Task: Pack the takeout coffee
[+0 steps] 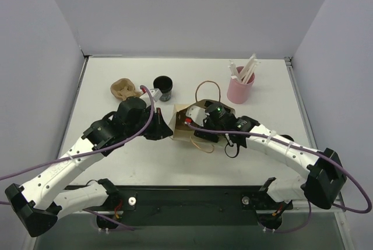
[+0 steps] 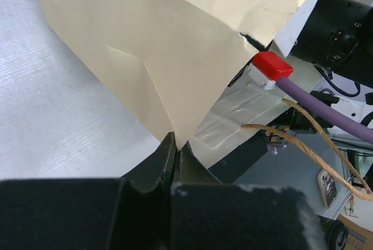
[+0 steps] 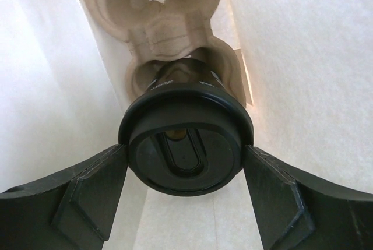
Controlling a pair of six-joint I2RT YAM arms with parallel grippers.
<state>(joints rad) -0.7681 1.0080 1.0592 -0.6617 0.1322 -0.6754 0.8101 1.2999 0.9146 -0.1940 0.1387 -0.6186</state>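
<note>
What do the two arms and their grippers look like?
The left arm and right arm have white links, black joints and bases, and a purple cable along each. The left gripper and right gripper are matte black with wedge-shaped fingers. A green light glows on the right wrist, and a red plug ends its cable.

A robotics lab: bare white walls (image 1: 186,11) enclose a table (image 1: 99,87) bearing robot arms (image 1: 76,157).

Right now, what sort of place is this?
Probably a robot test cell, not a café: a white table walled in by blank panels, two arms bolted at its edge, and staged props, a bag and a pink holder of stirrers.
</note>
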